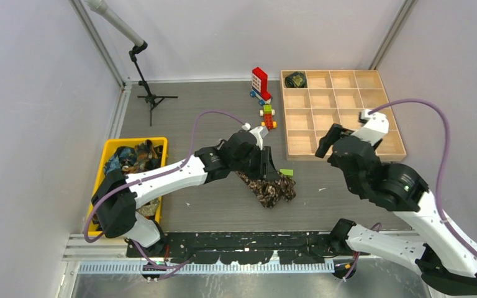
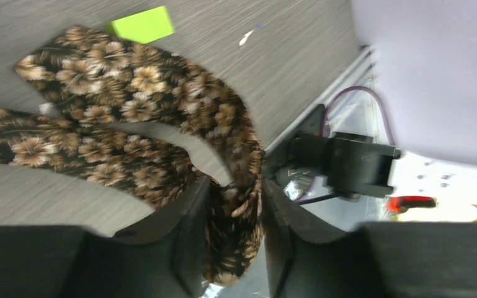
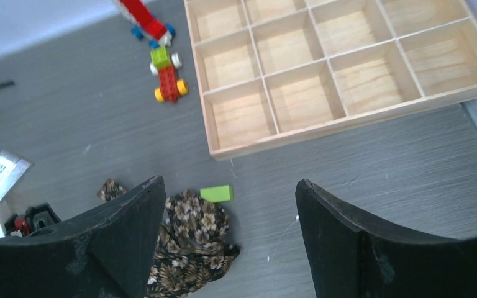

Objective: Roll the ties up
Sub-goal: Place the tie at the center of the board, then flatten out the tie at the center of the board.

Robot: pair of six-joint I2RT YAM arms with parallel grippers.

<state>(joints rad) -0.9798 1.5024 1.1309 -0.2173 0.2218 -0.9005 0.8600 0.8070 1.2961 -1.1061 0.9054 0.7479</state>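
While the left hand [image 2: 235, 189] opens around one bunched fold of the brown floral tie [image 2: 130, 105] (the rest sprawls loose on the desk [image 1: 211, 205] beside a green block [image 2: 140, 25]), the fabric may slip free or roll crooked; right hand [image 3: 230, 183] gapes empty.

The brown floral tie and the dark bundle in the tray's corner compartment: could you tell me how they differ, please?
The brown floral tie lies loose and crumpled on the table, partly between the left gripper's jaws; the dark bundle is rolled compact. The tie sprawls wide; the bundle fits one compartment of the tray. The tie is tan-brown; the bundle dark greenish. Both look like fabric.
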